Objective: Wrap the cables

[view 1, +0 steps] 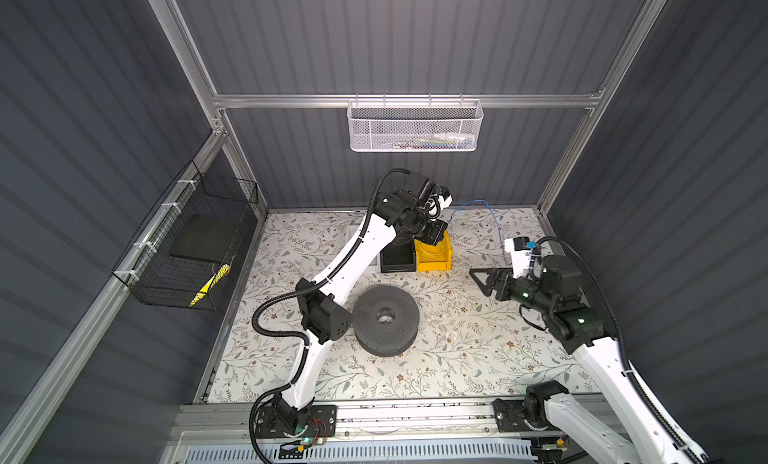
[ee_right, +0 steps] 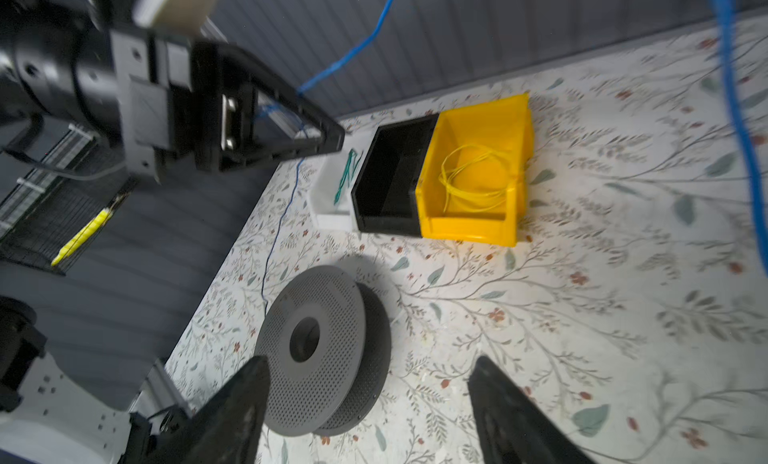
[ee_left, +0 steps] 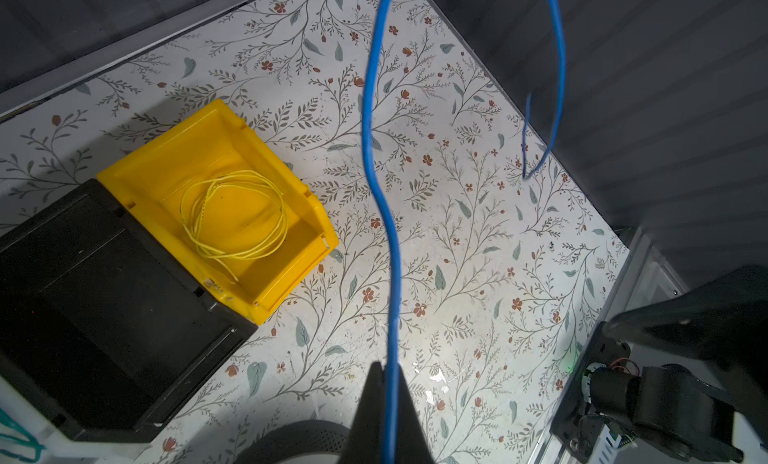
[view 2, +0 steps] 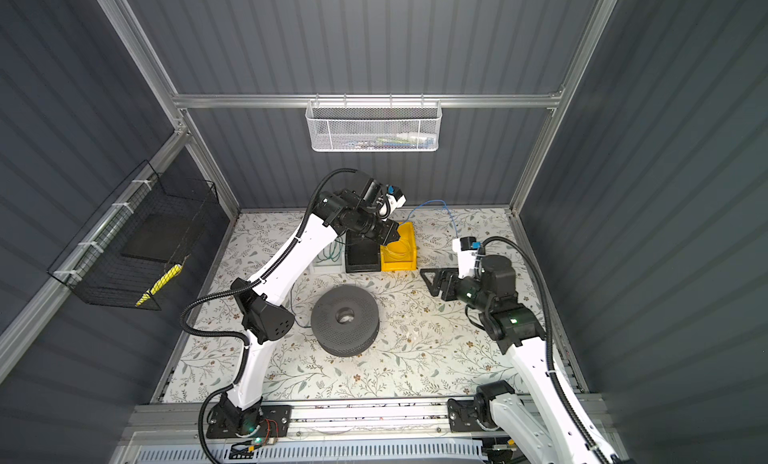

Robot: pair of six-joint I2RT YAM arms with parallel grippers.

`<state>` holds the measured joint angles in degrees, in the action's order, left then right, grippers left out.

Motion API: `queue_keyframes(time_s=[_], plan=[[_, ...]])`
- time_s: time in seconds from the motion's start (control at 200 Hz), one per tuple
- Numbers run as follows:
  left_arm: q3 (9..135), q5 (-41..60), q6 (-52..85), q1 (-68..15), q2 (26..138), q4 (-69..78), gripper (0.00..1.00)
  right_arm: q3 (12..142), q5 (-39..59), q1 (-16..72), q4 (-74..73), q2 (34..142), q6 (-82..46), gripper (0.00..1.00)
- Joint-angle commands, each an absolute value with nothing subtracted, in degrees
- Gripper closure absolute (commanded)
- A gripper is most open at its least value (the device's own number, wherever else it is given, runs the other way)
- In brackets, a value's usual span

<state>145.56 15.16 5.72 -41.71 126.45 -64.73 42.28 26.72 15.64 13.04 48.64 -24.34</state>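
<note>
The left hand (ee_left: 386,372) pinched the blue wire (ee_left: 380,170), which arced above the floral surface (ee_left: 457,254) beside the yellow bin (ee_left: 162,141); the right hand (ee_right: 370,368) gaped empty. Winding onto the spool (view 1: 385,318) would likely need steady tension.

The wire (ee_left: 392,249) at the black left gripper (ee_left: 388,364) is bright blue, and the table cover (ee_left: 478,274) below it is white with grey-green leaves and red flowers. Beside that gripper stand a yellow bin (ee_left: 178,146) and a black bin (ee_left: 104,274). Before the right gripper (ee_right: 370,360) lies a dark grey perforated spool (ee_right: 332,308).
</note>
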Motion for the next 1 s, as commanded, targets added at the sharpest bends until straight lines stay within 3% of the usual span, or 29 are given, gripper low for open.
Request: queue_keyframes(time_s=[0.0,0.625,0.995], plan=[[147.3,15.1,4.4,-41.7,122.2,-67.1,1.00,40.1,26.0,20.3,0.7,50.3,-28.6,0.23],[148.4,17.9,-4.1,-37.8,116.0,-71.8,1.00,38.1,27.4,24.8,-6.0,57.7,-28.9,0.22],[149.1,36.5,8.8,-35.5,117.2,-60.9,1.00,37.3,29.3,25.6,-6.7,57.9,-28.6,0.22]])
